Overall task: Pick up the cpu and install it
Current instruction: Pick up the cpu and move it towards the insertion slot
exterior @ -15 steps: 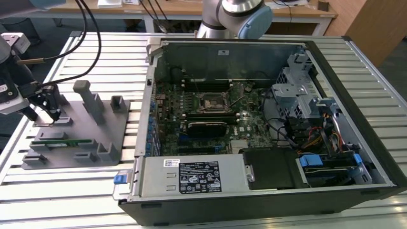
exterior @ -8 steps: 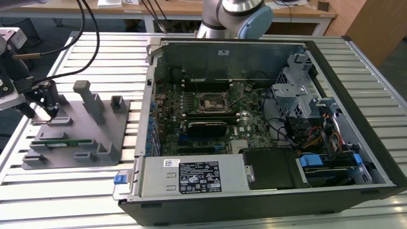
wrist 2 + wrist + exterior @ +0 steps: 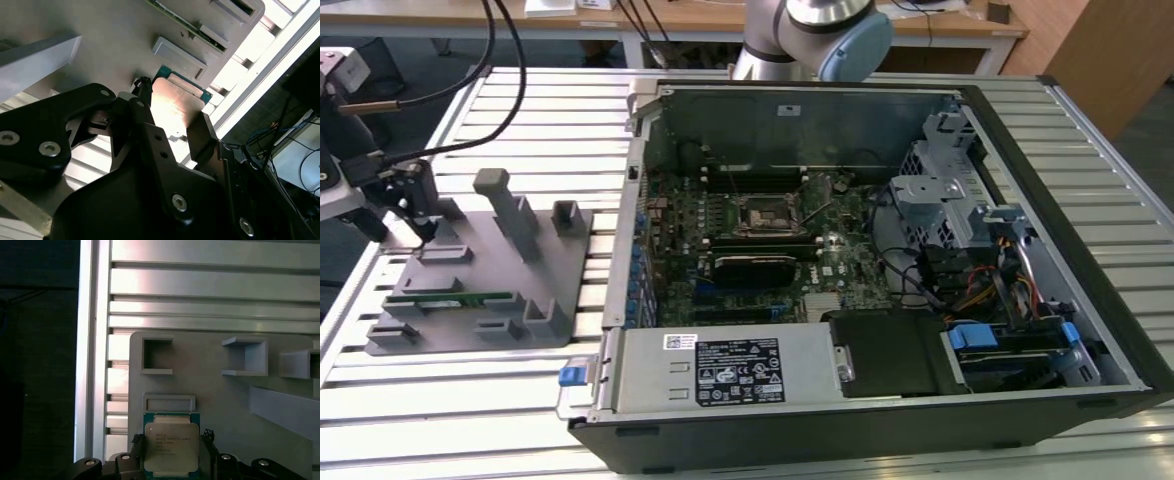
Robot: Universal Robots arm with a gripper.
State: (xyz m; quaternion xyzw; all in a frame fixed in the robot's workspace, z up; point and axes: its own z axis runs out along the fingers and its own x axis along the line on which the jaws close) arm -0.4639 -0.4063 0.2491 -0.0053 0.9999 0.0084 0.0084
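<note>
I see the slatted counter (image 3: 454,420) carrying an open case (image 3: 801,120) and, toward its edge at the exterior view's left, a grey tray (image 3: 480,270). The end effector (image 3: 411,232) hangs low over the tray's side nearest that counter edge. In both wrist views it straddles the cpu (image 3: 171,447) (image 3: 175,100), which it holds above the tray. It has closed on the chip. I judge the cpu light, thin and rigid, its metal lid smooth and likely slippery, its underside delicate. The hold belongs on two opposite edges of the rim, kept level, with a modest squeeze.
</note>
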